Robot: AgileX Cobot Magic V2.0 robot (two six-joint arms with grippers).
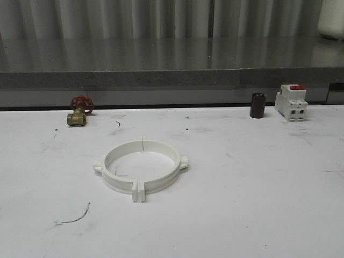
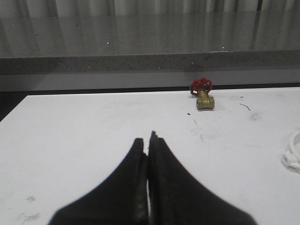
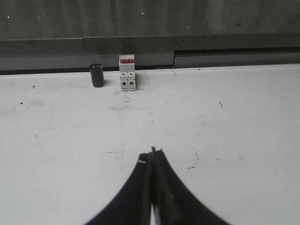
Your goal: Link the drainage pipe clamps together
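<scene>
Both grippers have their black fingers pressed together with nothing between them, as the wrist views show further on; from the front, the two clamps [image 1: 141, 164] lie flat on the white table [image 1: 258, 204], a little left of centre, their curves facing each other to make a full ring; their flat end flanges sit side by side at the near end with a thin slit between them, and meet again at the far end; a small tab sticks out on each outer side; a brass valve [image 1: 79, 112] with a red handwheel stands at the far left edge of the table; a dark cylinder [image 1: 257, 105] and a white breaker [image 1: 291, 101] with a red top stand close together at the far right; a thin dark scuff mark is near the front left; in the left wrist view, the left gripper [image 2: 149, 140] hangs closed over bare table, the valve [image 2: 202, 94] well beyond it, and one edge of a clamp [image 2: 293, 155] shows off to the side; in the right wrist view, the right gripper [image 3: 152, 157] is likewise closed over bare table, with the cylinder [image 3: 97, 75] and breaker [image 3: 127, 72] far ahead by the table's back edge.
</scene>
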